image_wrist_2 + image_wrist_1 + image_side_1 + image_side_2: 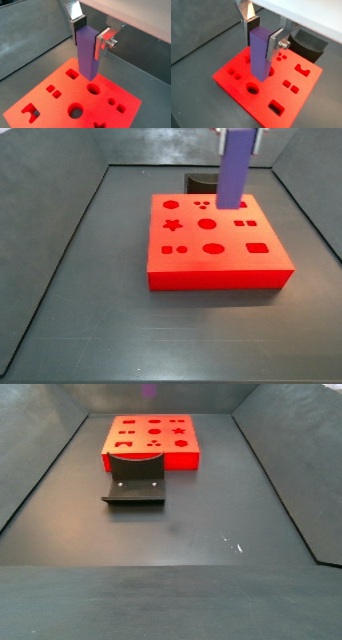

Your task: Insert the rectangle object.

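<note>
- Wrist views both showing claw (263,34) pinching rectangle object (261,52) near its top, silver fingers (104,42) pressing on opposite faces, bar hanging upright.
- Hovering over red block (214,250); lower end of the bar well above the top face, not yet in any hole.
- Side view placing bar over the block's near part, dark grey curved piece (201,180) sitting behind on the worktop (80,328).
- Fixture (135,480) standing just in front of the block in a side view.
- Step in hand, judging: carrying and aligning over the block.
- Next, probably: shifting over rectangular hole (258,248), squaring up, lowering straight.
</note>
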### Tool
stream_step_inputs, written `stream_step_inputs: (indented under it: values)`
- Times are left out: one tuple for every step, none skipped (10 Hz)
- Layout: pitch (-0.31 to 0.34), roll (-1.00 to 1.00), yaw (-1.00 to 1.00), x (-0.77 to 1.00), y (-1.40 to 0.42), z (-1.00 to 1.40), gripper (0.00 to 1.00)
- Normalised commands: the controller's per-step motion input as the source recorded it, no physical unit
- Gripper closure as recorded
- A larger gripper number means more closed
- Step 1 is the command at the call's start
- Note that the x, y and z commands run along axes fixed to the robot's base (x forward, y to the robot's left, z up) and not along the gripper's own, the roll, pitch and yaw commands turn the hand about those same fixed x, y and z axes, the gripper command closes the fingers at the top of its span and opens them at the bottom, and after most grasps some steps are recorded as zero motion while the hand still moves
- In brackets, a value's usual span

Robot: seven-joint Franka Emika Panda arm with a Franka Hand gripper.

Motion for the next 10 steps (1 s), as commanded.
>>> stream_step_inputs:
  values:
    - [-0.116,0.0,0.2,0.68,-0.06,-0.5,1.0]
    - [-0.114,0.0,0.2,0.78,0.0,-0.33,1.0]
    - [-0.086,0.0,0.27,0.81,0.0,-0.17,1.0]
    - [-0.149,0.0,0.32,0.7,-0.05,-0.01,1.0]
    - [-0.179,0.02,0.34,0.64,-0.06,0.0,1.0]
    - [-0.184,0.14,0.36,0.54,0.0,0.0,1.0]
    - [-0.173,0.21,0.32,0.53,0.0,0.0,1.0]
    - [-0.111,0.29,0.27,0.54,-0.06,-0.08,1.0]
    - [0.0,0.44,0.14,0.45,-0.41,-0.38,1.0]
    - [0.056,0.41,0.1,0.34,-0.47,-0.42,1.0]
